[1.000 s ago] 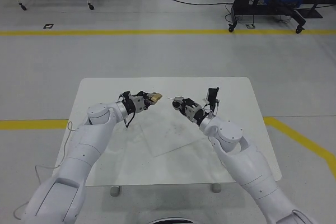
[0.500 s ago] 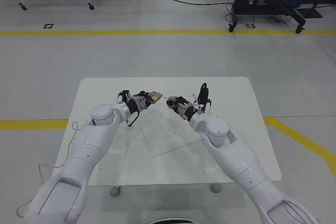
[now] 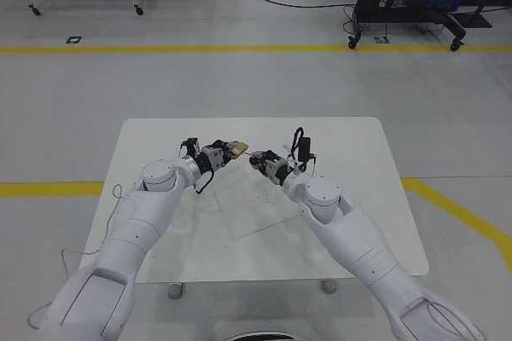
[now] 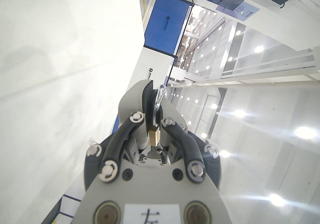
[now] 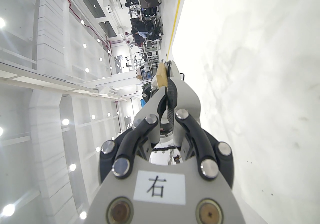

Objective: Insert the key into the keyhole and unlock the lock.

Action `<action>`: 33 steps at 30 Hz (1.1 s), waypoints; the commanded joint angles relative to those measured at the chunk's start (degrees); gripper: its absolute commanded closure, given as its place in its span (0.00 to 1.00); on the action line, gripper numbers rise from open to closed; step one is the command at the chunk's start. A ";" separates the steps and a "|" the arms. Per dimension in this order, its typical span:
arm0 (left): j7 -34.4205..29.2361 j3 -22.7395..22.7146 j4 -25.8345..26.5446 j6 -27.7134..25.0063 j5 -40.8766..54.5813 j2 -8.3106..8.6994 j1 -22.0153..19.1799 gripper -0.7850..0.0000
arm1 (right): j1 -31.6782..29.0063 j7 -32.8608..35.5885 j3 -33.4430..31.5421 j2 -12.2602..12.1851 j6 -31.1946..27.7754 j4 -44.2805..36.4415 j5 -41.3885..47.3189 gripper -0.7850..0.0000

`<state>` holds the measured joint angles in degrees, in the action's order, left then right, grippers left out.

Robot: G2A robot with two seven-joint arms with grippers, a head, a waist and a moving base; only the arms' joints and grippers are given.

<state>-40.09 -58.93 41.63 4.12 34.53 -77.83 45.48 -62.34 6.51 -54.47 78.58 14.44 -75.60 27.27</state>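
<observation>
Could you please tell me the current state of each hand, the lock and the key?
left hand: shut on the lock, raised above the table.
lock: held off the table; whether it is unlocked cannot be told.
right hand: shut on the key, pointing at the lock.
key: held, right by the lock; whether it is inserted cannot be told.

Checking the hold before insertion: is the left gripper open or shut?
Shut on the lock: in the left wrist view the left gripper pinches its silver shackle, leaving no gap.
</observation>
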 commanded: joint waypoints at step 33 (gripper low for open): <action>0.35 -0.82 -0.08 -1.26 -2.25 -0.84 0.31 1.00 | -0.21 -3.28 -0.65 1.93 0.44 0.46 -3.27 1.00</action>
<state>-39.78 -59.49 41.51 2.44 31.80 -78.66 45.78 -62.41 3.27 -55.08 80.47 15.00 -74.98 24.06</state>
